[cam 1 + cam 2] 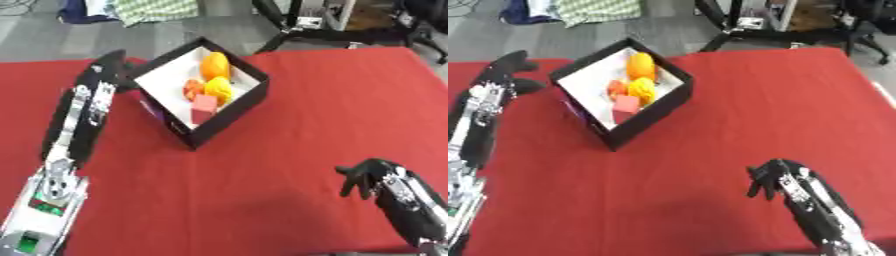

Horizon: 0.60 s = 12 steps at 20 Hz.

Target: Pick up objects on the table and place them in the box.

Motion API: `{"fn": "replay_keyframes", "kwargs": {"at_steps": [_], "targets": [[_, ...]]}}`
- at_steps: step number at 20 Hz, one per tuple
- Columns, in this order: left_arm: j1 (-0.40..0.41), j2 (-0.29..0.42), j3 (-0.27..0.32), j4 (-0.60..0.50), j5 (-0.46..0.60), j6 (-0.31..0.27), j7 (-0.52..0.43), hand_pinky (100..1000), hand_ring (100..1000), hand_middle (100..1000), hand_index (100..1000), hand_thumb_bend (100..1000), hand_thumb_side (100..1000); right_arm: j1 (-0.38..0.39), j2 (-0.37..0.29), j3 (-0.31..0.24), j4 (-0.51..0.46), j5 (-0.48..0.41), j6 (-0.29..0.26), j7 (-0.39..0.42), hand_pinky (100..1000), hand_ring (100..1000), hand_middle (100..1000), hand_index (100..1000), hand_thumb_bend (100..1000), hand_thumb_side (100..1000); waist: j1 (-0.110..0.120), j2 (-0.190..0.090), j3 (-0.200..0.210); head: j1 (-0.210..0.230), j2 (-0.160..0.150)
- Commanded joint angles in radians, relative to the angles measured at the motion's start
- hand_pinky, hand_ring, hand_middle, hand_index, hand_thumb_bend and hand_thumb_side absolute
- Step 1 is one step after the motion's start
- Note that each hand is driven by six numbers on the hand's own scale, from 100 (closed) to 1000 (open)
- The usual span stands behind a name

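Desk (289, 125) covered in red cloth. Our black box (203, 95) with white lining sits on it toward the far left, turned corner-on to us.

Inside the box, all grouped along its right side: an orange rounded object (215, 65) farthest back, a yellow rounded object (219, 89) just in front of it, a smaller orange-red object (193, 89) touching the yellow one's left, and a pink block (204, 106) nearest us. We cannot tell what the rounded objects are beyond colour and shape.

Our left hand (506, 67) is just beside the box's left corner, fingers straight and released, holding nothing; whether it touches the box wall we cannot tell.

Our right hand (369, 176) hangs low at the near right, well apart from the box, fingers curled downward and clenched on nothing.
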Motion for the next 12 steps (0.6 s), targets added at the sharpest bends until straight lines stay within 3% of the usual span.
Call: {"fn": "replay_keyframes", "kwargs": {"at_steps": [1, 4, 12], "targets": [[-0.001, -0.009, -0.032, -0.020, 0.019, 0.003, -0.021, 785, 662, 739, 899, 240, 1000, -0.001, -0.002, -0.003, -0.012, 0.001, -0.001, -0.004, 892, 469, 268, 563, 100, 776, 0.001, -0.017, -0.002, 0.012, -0.002], [0.004, -0.018, -0.062, -0.020, 0.078, 0.009, -0.040, 778, 652, 730, 893, 250, 1000, 0.003, -0.002, 0.001, -0.011, 0.001, 0.003, -0.003, 892, 469, 269, 563, 100, 837, 0.000, -0.014, 0.001, 0.016, -0.002], [0.006, -0.019, -0.105, -0.020, 0.178, 0.020, -0.058, 766, 626, 699, 871, 204, 1000, 0.000, -0.006, 0.009, -0.012, -0.002, 0.005, 0.004, 891, 470, 270, 564, 100, 818, 0.001, -0.016, 0.001, 0.005, -0.002]]}}
